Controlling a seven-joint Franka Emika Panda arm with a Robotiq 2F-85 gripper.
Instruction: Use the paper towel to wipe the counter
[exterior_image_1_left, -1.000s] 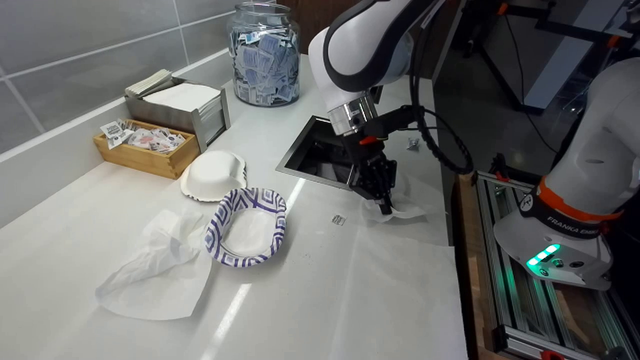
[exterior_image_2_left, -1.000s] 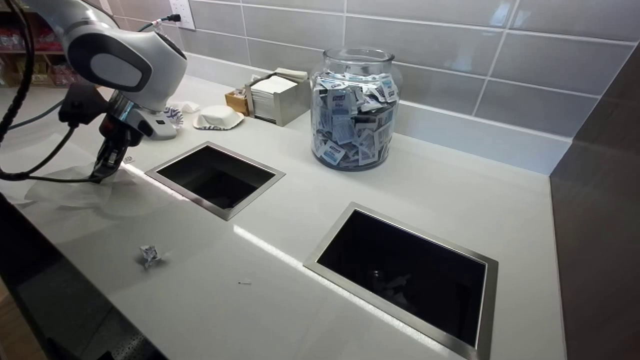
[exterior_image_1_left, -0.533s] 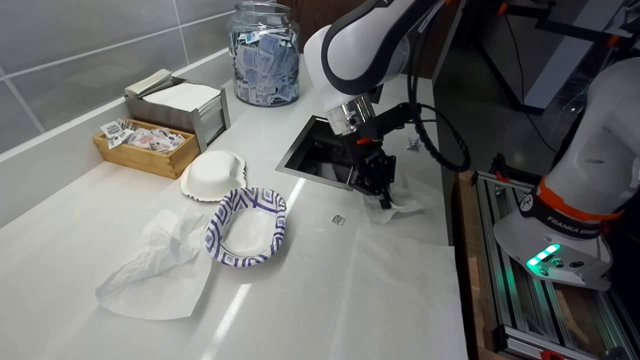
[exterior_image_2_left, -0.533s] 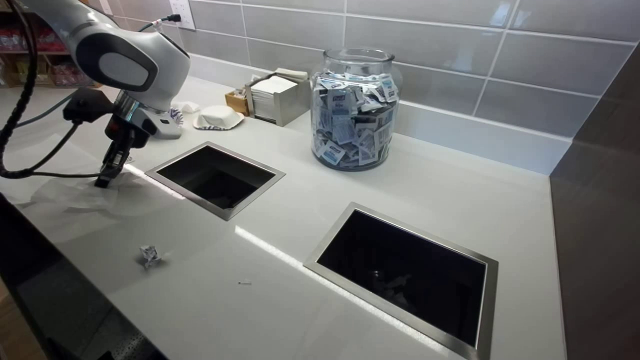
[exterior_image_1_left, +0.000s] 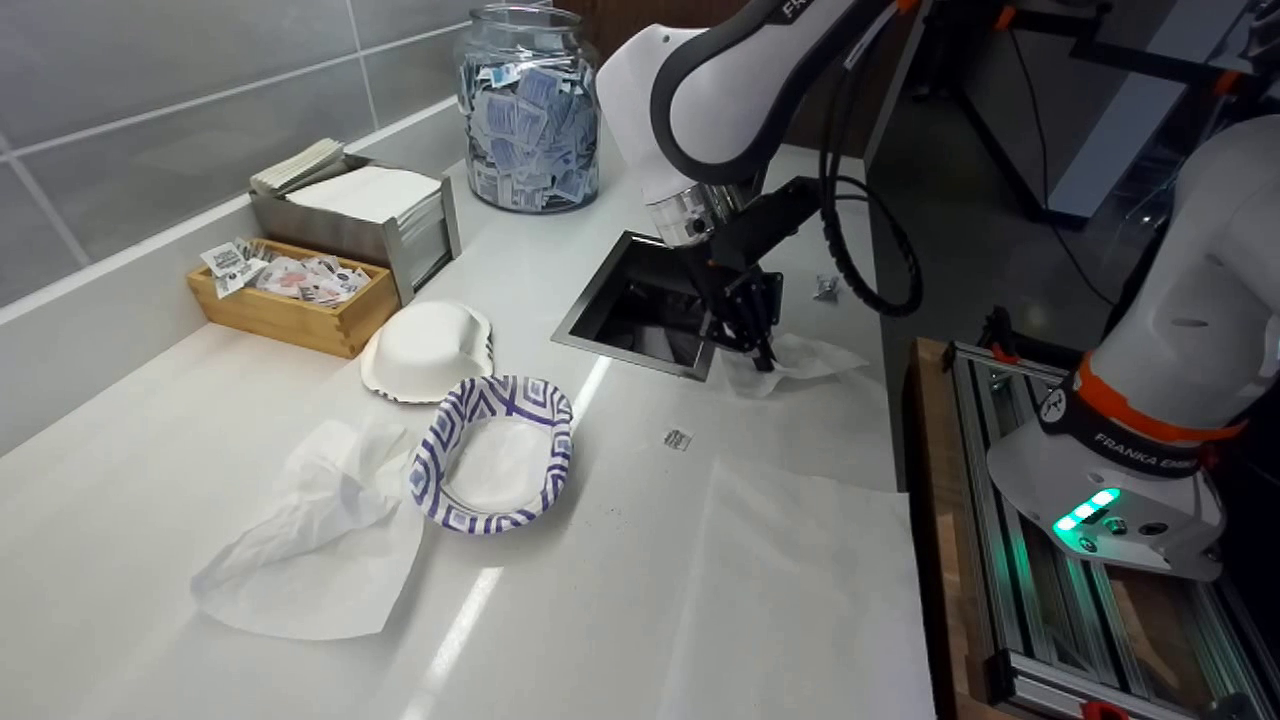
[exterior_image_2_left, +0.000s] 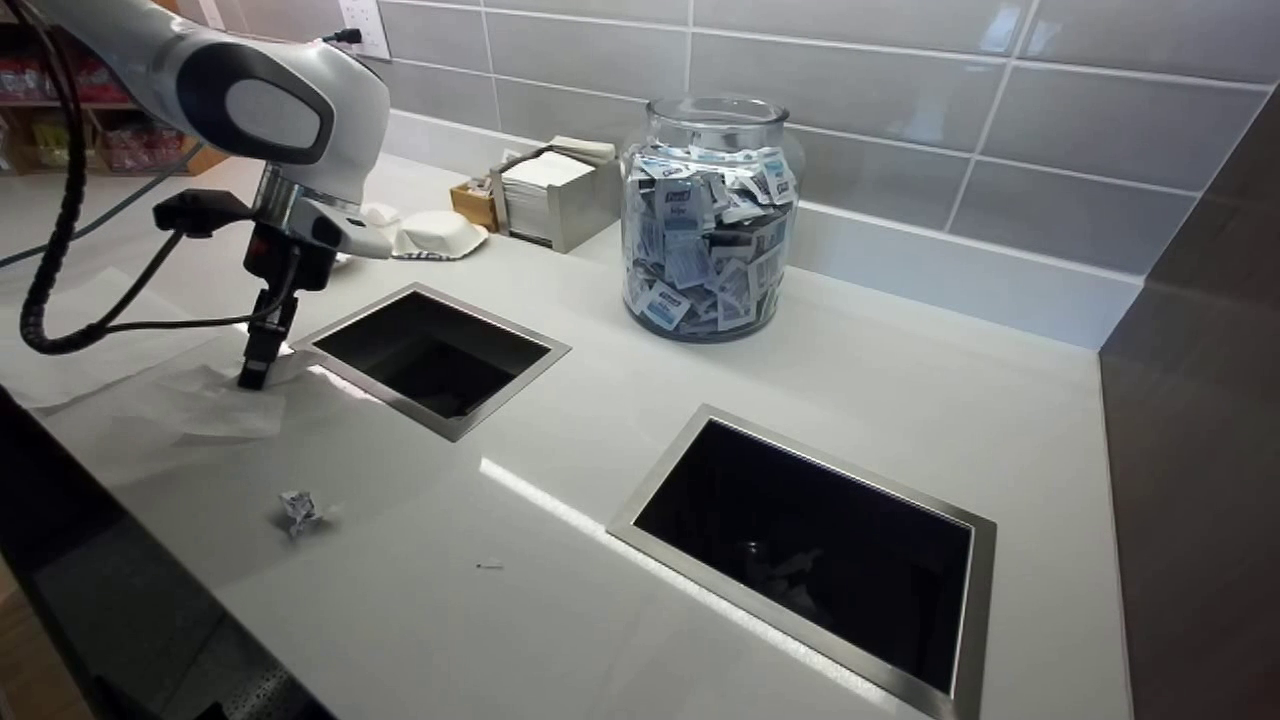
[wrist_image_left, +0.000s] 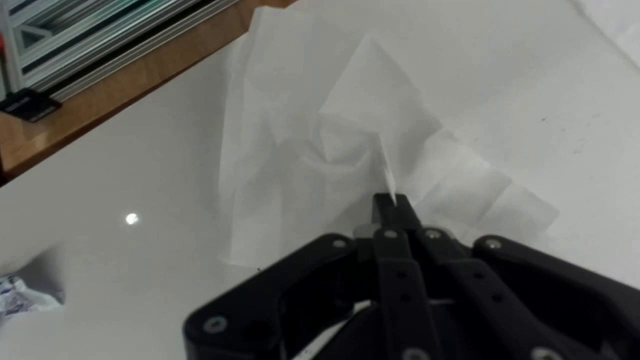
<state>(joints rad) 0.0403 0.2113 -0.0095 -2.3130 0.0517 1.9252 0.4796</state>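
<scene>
Paper towel (wrist_image_left: 345, 145), creased and white, has slid, a fold pinched in the pincer (wrist_image_left: 396, 204)

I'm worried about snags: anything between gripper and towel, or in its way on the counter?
Nothing between: the gripper pinches the paper towel. Out on the counter, a crumpled scrap and a printed slip might get in its way.

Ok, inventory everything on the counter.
paper towel: 1, white, on counter
jar: 1, clear, near wall
napkin rack: 1, grey, near wall
box: 1, brown, near wall
packets: many, pale, in jar and box
bowls: 2, white and purple, near box
loose paper: 1, white, beside bowls
sheet: 1, white, counter edge
openings: 2, dark, in counter
scraps: at least 3, pale, near openings
arm: 1, mostly white, over counter
fingers: 2, black, pinching paper towel
</scene>
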